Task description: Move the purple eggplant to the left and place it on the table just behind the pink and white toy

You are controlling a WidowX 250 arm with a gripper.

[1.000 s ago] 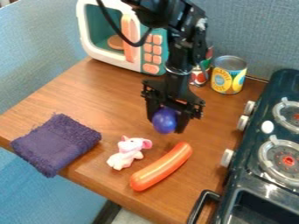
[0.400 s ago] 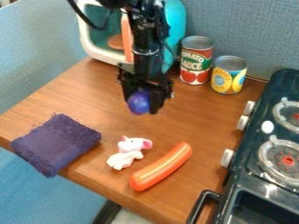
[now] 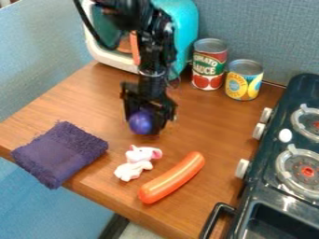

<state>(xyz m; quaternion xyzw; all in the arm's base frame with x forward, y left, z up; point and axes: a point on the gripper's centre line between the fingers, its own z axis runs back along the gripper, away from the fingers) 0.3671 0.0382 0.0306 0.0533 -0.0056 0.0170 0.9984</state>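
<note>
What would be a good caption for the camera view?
End effector holding a purple ball above a wooden table, near a toy pig and hot dog.

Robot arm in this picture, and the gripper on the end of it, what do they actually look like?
The arm is black and built of jointed, angular segments, with a loose black cable curving beside its upper part. A thin, pale, shiny ring circles it just above the gripper, which is black too, with a wide, blocky body and two fingers.
</note>
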